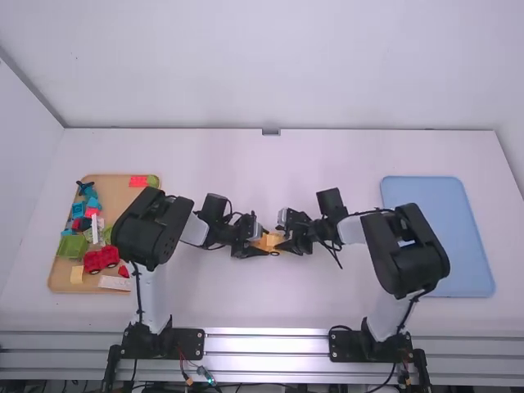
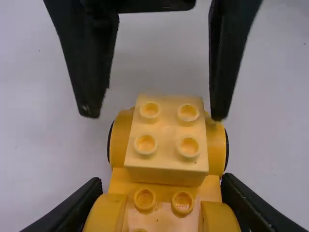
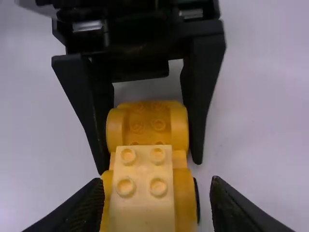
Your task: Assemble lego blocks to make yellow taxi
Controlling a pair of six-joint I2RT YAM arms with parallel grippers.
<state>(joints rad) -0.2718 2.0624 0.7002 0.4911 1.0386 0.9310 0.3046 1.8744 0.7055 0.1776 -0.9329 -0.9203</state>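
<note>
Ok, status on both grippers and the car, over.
Left gripper shut on car. Right gripper open, fingers either side of pale block. Block sits on car. Nothing between right fingers and block.

There are one tan tray, one blue tray, one yellow wheeled plastic base, one pale-yellow four-stud plastic brick and several coloured plastic blocks.

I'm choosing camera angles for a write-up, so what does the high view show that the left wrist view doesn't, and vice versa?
High view: the wooden tray with a red toy car, and the blue tray.
Left wrist view: round studs standing out.
Both: the yellow car between the left gripper and right gripper.
</note>
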